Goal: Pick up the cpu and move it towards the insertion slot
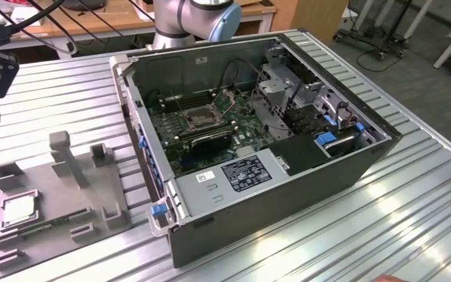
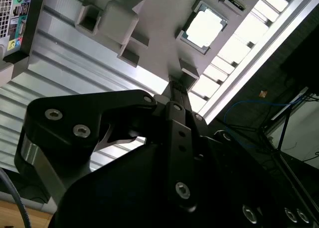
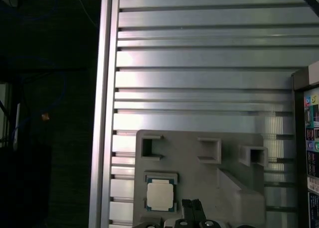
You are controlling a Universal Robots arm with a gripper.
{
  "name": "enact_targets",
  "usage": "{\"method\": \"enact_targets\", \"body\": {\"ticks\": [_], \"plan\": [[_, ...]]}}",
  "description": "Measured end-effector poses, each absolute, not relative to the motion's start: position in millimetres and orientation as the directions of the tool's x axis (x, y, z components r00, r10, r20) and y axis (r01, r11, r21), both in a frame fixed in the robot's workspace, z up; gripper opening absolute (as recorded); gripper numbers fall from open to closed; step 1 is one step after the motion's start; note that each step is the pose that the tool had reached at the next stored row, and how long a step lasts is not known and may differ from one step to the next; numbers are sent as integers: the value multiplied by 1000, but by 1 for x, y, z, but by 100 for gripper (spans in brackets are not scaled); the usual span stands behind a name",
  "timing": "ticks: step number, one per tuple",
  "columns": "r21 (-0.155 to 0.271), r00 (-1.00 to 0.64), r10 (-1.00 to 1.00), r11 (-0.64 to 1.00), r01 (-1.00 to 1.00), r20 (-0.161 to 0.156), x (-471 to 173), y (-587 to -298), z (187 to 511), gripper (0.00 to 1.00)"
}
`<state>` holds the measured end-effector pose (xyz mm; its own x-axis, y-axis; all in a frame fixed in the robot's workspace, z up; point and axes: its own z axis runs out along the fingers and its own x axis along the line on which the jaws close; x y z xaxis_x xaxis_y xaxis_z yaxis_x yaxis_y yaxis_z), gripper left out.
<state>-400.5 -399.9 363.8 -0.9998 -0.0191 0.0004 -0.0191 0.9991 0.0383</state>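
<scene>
1. We see open air above the cpu point(image 1: 19, 210); a tall post point(image 1: 63, 155) of the grey holder point(image 1: 92, 200) rises near it, toward the exterior view's right.
2. Bare ribbed surface point(image 1: 53, 106) lies open between holder and computer case point(image 1: 288, 194).
3. The case top is open; walls, drive cage point(image 1: 276, 88) and cables point(image 1: 227, 73) ring the insertion slot point(image 1: 199, 119).

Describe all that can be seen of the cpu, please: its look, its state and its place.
The cpu is a small flat square chip with a shiny silver metal top and a thin green rim. It lies flat, top up, in a square recess of the grey holder plate, which rests on the ribbed metal table. The raised edges of the recess frame it, and nothing else touches it. The plate is to the exterior view's left of the open computer case.
</scene>
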Motion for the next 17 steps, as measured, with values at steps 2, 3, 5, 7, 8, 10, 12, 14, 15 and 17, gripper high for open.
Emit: {"method": "enact_targets", "body": {"ticks": [2,3,5,7,8,10,12,14,15,17], "plan": [[38,-1000,-19,999,-19,0,-401,-400,364,11],[38,-1000,-19,999,-19,0,-401,-400,364,11],[38,-1000,-19,999,-19,0,-402,-400,363,11],[38,-1000,-19,999,-19,0,-402,-400,363,11],[38,-1000,-19,999,-19,0,-403,-400,363,11],[38,-1000,-19,999,-19,1,-403,-400,363,11],[38,-1000,-19,999,-19,0,-405,-400,362,11],[38,-1000,-19,999,-19,1,-406,-400,362,11],[38,-1000,-19,999,-19,1,-407,-400,362,11],[38,-1000,-19,999,-19,1,-408,-401,362,11]]}}
